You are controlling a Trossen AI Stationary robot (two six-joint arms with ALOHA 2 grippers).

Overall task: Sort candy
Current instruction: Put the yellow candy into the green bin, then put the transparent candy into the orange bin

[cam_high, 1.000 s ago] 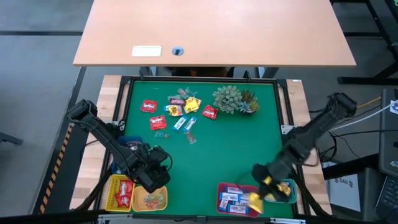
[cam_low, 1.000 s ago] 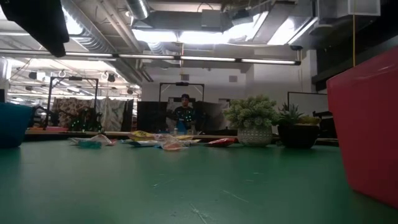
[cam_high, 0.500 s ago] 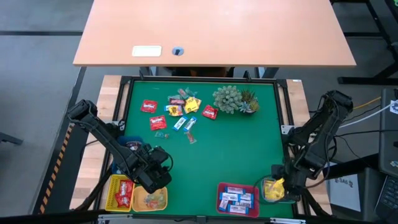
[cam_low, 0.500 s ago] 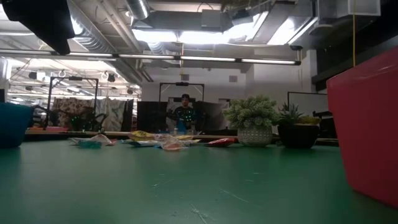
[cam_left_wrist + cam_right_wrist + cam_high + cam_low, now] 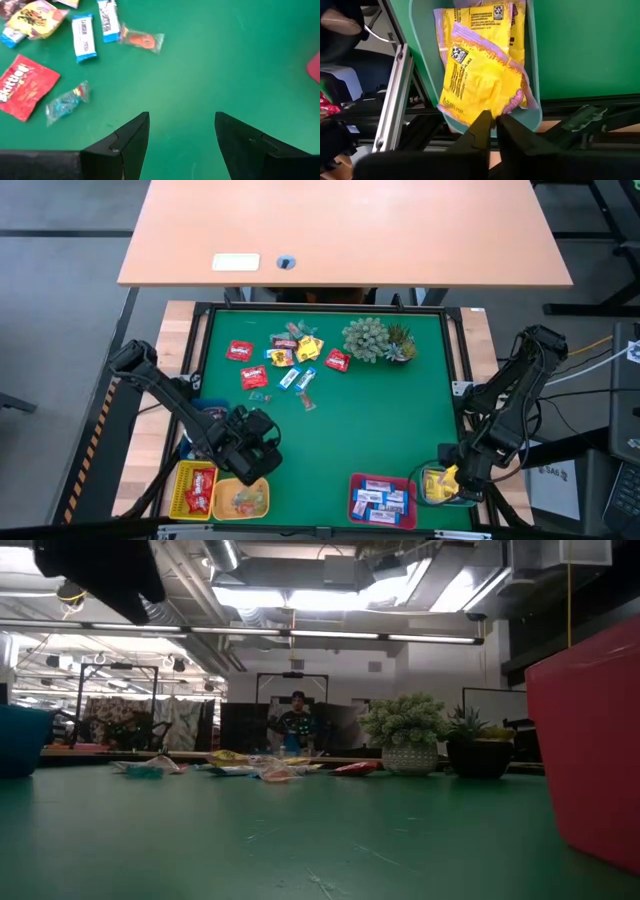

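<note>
One yellow candy packet [image 5: 479, 89] hangs pinched by right pincer [image 5: 494, 125] over teal tray [image 5: 422, 45].

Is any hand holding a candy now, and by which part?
Right hand pinches the yellow candy packet by its bottom edge; left hand holds nothing.

Your two arms are dark, nearly black, built of slim jointed links with rounded housings at the joints. The left arm [image 5: 170, 395] ends in a bulky black wrist block with glossy highlights. The right arm [image 5: 510, 395] has a knobby rounded shoulder housing, and cables trail off beside it. In your left wrist view, the left gripper [image 5: 181, 131] shows two matte black, wedge-shaped fingers with angled edges. The right gripper [image 5: 495, 125] has narrow dark fingers tapering to blunt tips.
</note>
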